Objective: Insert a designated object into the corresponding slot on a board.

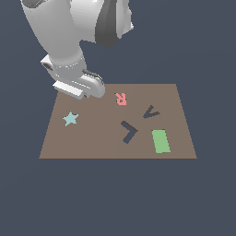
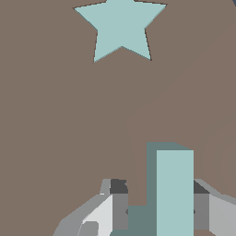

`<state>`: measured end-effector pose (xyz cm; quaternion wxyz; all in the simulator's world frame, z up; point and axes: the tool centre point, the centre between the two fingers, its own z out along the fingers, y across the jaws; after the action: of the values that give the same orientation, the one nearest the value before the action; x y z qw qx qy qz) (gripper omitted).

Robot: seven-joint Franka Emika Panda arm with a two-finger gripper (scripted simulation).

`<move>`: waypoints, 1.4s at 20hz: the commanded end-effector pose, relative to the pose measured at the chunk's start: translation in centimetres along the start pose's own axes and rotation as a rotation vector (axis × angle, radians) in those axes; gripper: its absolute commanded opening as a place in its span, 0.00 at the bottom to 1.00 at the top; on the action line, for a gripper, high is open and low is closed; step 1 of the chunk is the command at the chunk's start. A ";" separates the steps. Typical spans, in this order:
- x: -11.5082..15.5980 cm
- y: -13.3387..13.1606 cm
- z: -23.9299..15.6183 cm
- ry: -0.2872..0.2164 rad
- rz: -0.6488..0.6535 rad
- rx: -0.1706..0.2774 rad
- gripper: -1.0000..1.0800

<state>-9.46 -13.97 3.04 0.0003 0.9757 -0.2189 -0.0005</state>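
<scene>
Near the board's (image 1: 92, 138) far edge, the claw (image 2: 156, 209) grips the teal piece (image 2: 174, 189); a pink "R" (image 1: 120, 98) lies nearby.

Pale teal L-piece (image 2: 174, 193) is held flat above brown board (image 2: 55, 129).

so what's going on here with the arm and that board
The Panda arm's tool sits low over the far left part of the brown board, with the pale teal L-shaped piece between its fingers, near the star. The dark L-shaped slot near the green rectangle is still empty.
</scene>
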 end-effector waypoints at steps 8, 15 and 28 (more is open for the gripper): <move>0.0 -0.1 0.0 0.001 -0.002 0.001 0.00; 0.0 -0.1 -0.3 0.000 0.000 0.000 0.00; -1.0 -1.4 -0.3 0.000 0.117 0.000 0.00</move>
<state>-9.75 -12.62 3.35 0.0002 0.9643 -0.2650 -0.0004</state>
